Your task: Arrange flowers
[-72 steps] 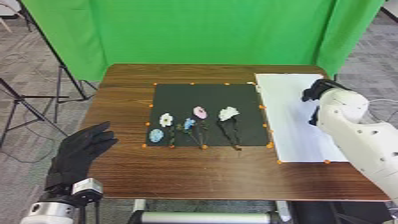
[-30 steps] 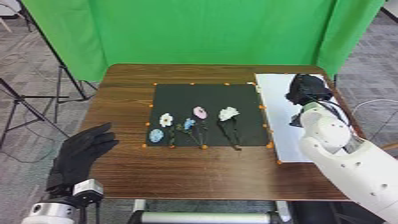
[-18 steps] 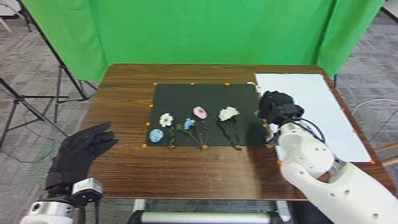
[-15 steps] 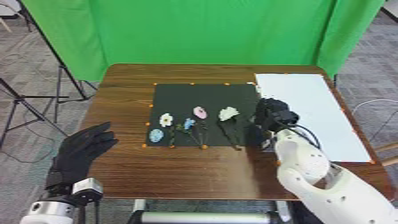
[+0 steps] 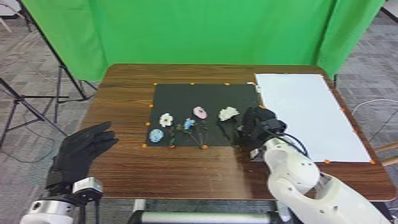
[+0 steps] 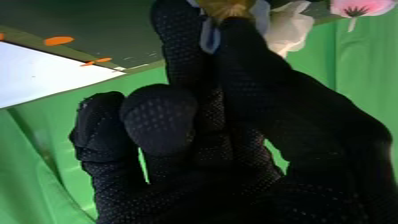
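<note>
The right hand [image 5: 256,123] is low at the 4 o'clock edge of the black mat [image 5: 195,95], if 12 o'clock points to the green cloth [image 5: 204,30]. I cannot tell if it is pinching anything. In the right wrist view, a brown thing [image 6: 226,7] and a blue-gray bit [image 6: 210,37] are close by the right hand. A white flower is near them, and a pink flower is a bit more far off.

There are 5 flowers on the black mat. The big white flower [image 5: 228,113] is just to the 3 o'clock side of the middle. The pink flower [image 5: 200,113] is near the middle, a little to 10 o'clock. The small blue flower [image 5: 189,123] is to 8 o'clock, not far from the middle. The small white flower [image 5: 166,120] is at 9 o'clock. The light blue flower [image 5: 156,135] is at 8 o'clock, near the edge.

The left hand [image 5: 78,152] is well away from the flowers, past the mat at 8 o'clock. It is nearly shut, with its fingers close together.

A white sheet [image 5: 315,130] lies on the brown table [image 5: 178,175] at 3 o'clock, just beside the mat. Little orange dots [image 5: 327,161] go along its edges.
</note>
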